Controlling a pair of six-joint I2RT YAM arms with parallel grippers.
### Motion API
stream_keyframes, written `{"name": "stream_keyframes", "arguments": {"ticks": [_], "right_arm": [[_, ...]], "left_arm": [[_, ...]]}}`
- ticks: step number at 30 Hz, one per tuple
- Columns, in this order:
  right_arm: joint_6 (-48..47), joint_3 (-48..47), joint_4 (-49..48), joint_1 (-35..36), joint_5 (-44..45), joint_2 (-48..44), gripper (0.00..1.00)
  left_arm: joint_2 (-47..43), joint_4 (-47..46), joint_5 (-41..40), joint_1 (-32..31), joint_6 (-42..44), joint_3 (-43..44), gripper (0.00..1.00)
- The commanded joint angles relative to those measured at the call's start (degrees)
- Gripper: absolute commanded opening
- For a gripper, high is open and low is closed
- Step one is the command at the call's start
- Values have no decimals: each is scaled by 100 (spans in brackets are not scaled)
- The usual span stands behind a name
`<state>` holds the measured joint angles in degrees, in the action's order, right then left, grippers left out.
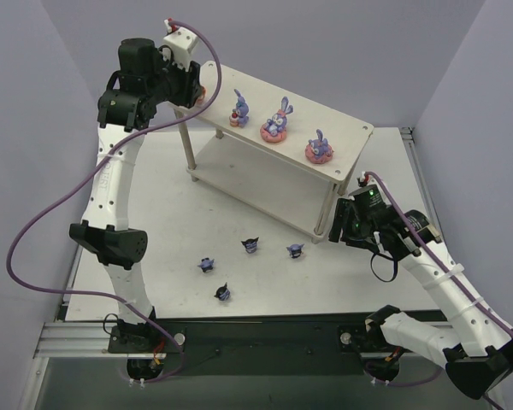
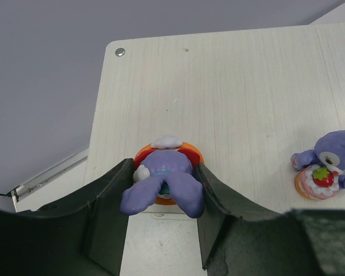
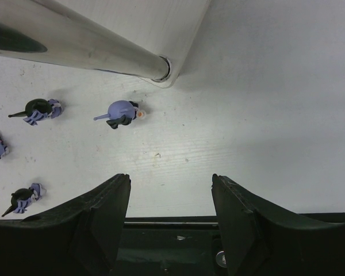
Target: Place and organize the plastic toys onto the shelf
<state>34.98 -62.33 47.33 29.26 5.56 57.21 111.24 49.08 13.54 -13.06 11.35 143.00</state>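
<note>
Right jaws hang wide and empty above the bench, where four blue figures wait unshelved. Three rabbits stand on the shelf top. Left jaws pinch the fourth rabbit at the top's far-left edge. Roughly half done.

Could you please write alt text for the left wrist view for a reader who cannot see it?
The left end effector holds a purple rabbit on an orange base, resting on the pale shelf top near its edge. A second rabbit stands to the right.
</note>
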Motion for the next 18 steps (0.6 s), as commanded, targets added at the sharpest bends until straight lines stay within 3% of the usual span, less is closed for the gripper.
{"name": "stream_keyframes", "arguments": {"ticks": [1,18], "right_arm": [[105,71,31,-34,6,-70,59],[105,159,13,-34,-73,-79,59]], "left_arm": [[-50,-75,-97,31,156,325,49],[38,251,-97,23,148,334,55]]}}
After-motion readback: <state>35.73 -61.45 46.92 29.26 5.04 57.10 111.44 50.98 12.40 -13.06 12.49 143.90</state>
